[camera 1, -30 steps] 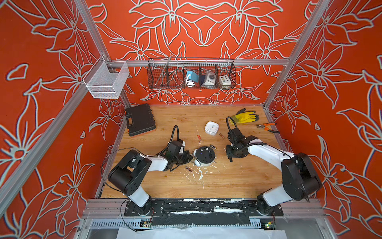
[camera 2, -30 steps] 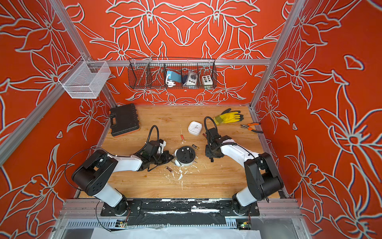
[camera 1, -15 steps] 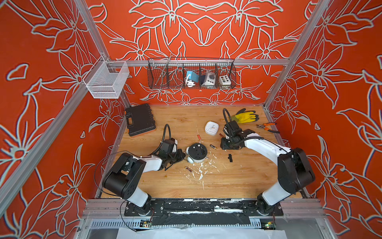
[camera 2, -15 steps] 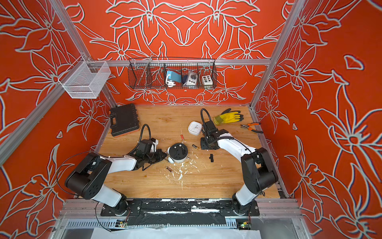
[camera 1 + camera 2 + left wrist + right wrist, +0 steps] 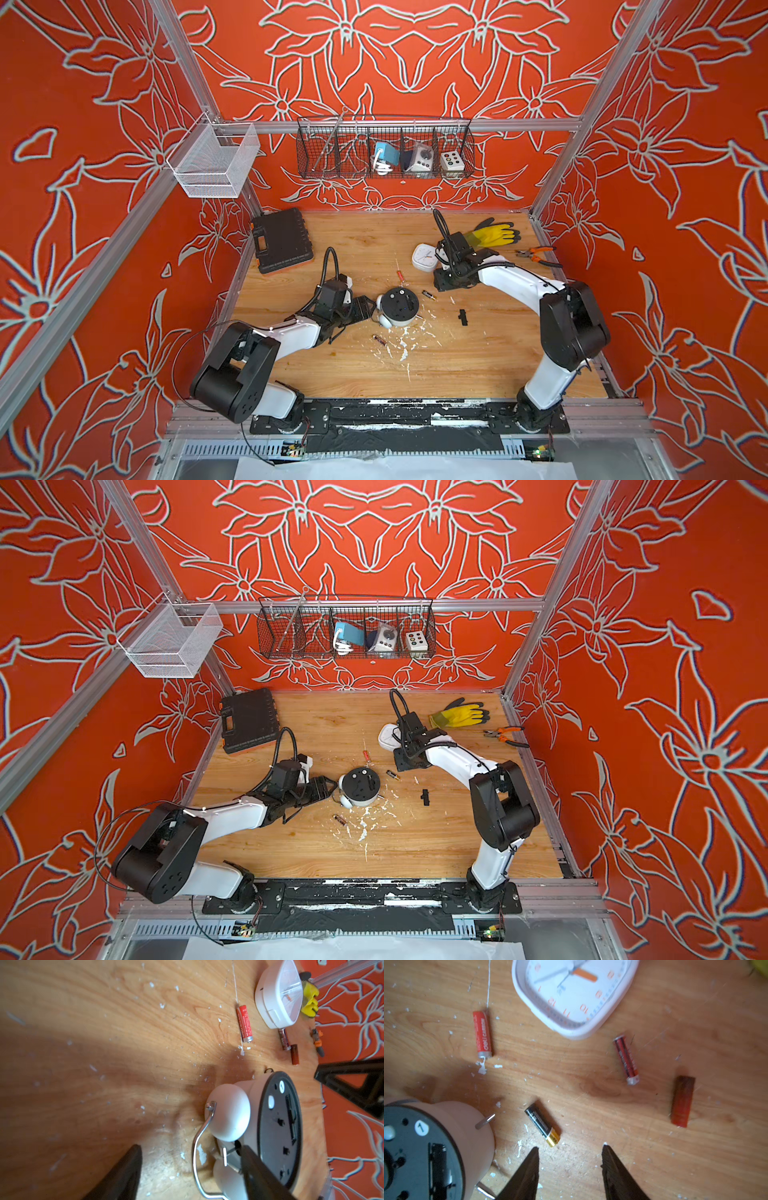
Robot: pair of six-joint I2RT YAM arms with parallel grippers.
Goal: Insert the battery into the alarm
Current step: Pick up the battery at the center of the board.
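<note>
Round white twin-bell alarm clock [image 5: 398, 307] lies face down near the middle of the wooden table [image 5: 478, 374], black back up, so you can reach its open battery slot [image 5: 437, 1159] from above; the small black cover [image 5: 462, 317] lies apart, toward the right edge. Left claw [image 5: 191, 1147] sits low beside the bells, jaws spread wide, holding nothing; one finger is close against the clock body, likely to brace it, though you cannot confirm contact. Right claw [image 5: 570, 1147] hangs over the black-and-gold battery [image 5: 543, 1125], jaws roughly half open, empty; the battery lies flat on the table between clock and claw, just ahead of one fingertip, off the centreline and angled across the jaws. Judgement: shift toward the clock and turn the wrist before you close.
</note>
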